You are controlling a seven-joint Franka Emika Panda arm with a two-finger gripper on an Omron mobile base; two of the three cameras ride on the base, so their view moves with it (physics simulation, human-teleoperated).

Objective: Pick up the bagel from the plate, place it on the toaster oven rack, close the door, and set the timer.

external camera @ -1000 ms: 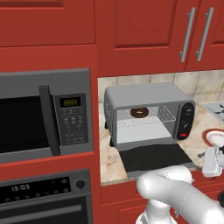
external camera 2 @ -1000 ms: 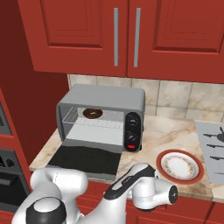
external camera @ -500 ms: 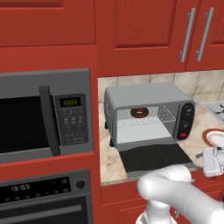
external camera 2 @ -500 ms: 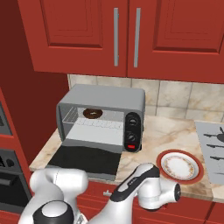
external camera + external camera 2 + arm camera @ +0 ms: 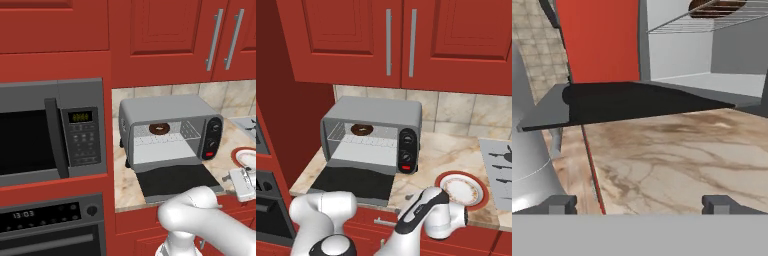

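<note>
Now the bagel (image 5: 160,129) sits on the toaster oven rack (image 5: 162,137), near the back of the toaster oven (image 5: 170,127). It is a small dark brown ring. From the other side the bagel (image 5: 361,130) lies on the same thin silver bars (image 5: 363,134), toward the left of the oven. In the hand view the bagel (image 5: 718,7) shows at the very top, on the rack (image 5: 712,20).

The door (image 5: 177,180) is open. It hangs down flat and dark in front of the oven, out over the edge of the desk (image 5: 125,185). In the right base view the door (image 5: 351,184) lies the same way, low and flat. In the hand view the door (image 5: 637,102) is a wide black slab just above the brown stone desk top (image 5: 677,160).

The plate (image 5: 462,189) is white with a red rim. It sits on the desk to the right of the oven, apart from it, and it has nothing on it.

The claw (image 5: 639,204) is low, near the front edge of the desk and right of the open door. Its two dark tips stand wide apart with nothing between them, so it is open and holds nothing.

A big microwave (image 5: 50,132) is set in the wall to the left of the oven.
</note>
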